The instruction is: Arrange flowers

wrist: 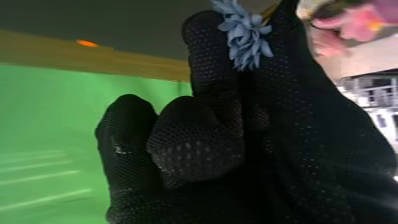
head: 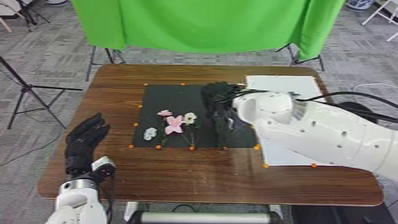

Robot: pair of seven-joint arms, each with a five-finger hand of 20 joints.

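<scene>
Some fingers of the right hand pinch a blue flower above the black sheet. Its light petals look easily crushed; the stem seems a safer hold. The left hand is relaxed.

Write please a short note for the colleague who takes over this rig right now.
Right hand: over the right part of the black sheet, a blue flower pinched in its fingers.
Left hand: open and empty, over the left side of the table.
Done: two pink flowers and two whitish flowers are on the black sheet.
Left: blue flower not yet released; probably it goes on the sheet too.
</scene>
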